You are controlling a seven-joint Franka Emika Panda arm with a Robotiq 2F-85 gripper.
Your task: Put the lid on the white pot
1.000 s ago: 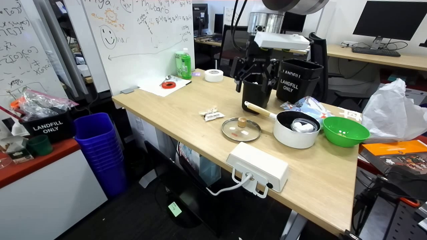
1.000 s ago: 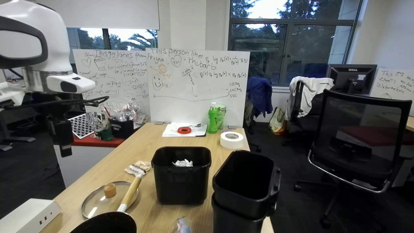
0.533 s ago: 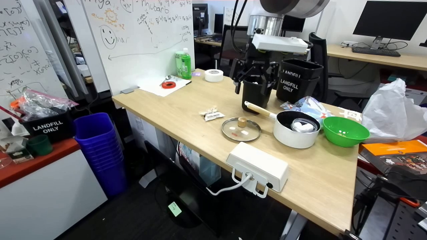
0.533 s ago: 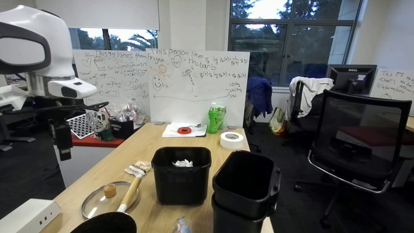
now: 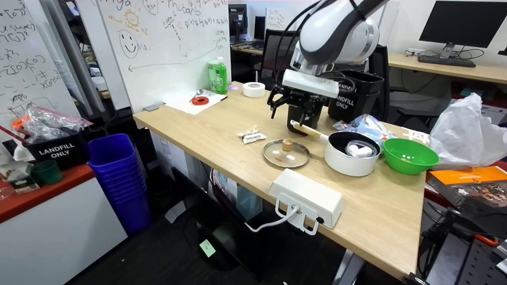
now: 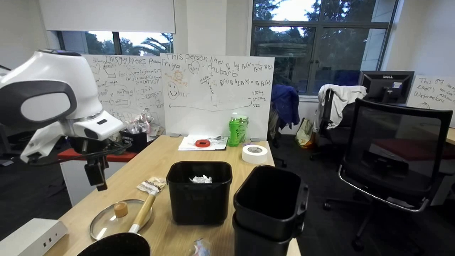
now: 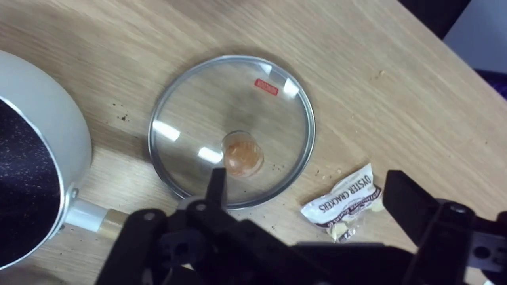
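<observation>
we judge this as the approach: the lid [image 7: 232, 122] lies flat on the table [image 7: 408, 134] near the middle of the wrist view, the white pot [image 7: 51, 113] at its left edge. next we should bring the gripper [image 7: 307, 180] over the knob [image 7: 243, 157] and descend. its jaws stand wide apart, holding nothing; the arm [image 5: 323, 33] slants down from upper right in an exterior view.

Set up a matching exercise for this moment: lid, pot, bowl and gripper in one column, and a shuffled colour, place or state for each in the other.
Things
1. lid
2. pot
3. bowl
4. gripper

Descriptions
A. bright green
B. lying on the table, off the pot
C. open, holding nothing
D. white outside, dark inside

Pairs: 1-B; 2-D; 3-A; 4-C
</observation>
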